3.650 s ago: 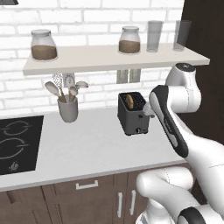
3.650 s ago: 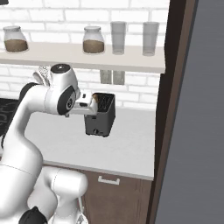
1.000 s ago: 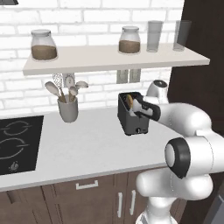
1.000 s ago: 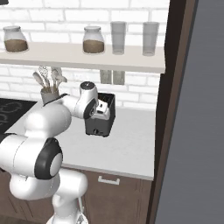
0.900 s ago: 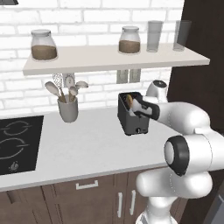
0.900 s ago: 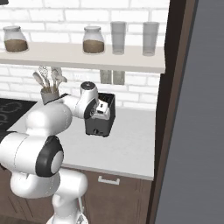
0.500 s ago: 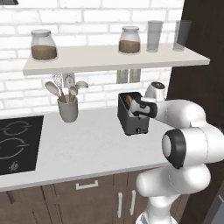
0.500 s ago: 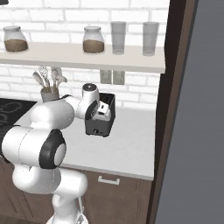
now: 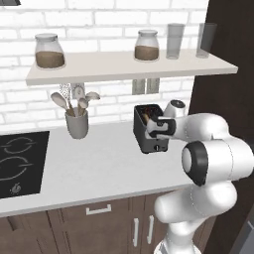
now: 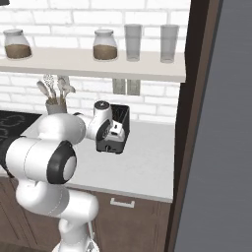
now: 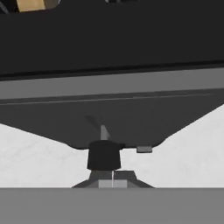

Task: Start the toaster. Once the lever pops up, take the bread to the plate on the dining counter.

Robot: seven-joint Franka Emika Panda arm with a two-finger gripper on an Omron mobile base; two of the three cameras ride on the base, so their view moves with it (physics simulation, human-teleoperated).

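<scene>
Gripper (image 11: 112, 177) fully closed, holding nothing, tips pressed at the toaster (image 9: 149, 130) lever (image 11: 104, 154). Bread (image 11: 34, 4) sits in the slot above.

Two base views look forward and down from behind the arm, left and right, sharing the counter (image 9: 99, 168), toaster (image 9: 149, 130) and shelf (image 10: 98, 66). The hand view sits very close to the toaster's dark side.

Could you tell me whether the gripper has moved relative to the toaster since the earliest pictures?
Yes. The gripper then hung off the toaster's right side with the arm stretched high; now it has closed in against the toaster's near end, jaws shut.
</scene>
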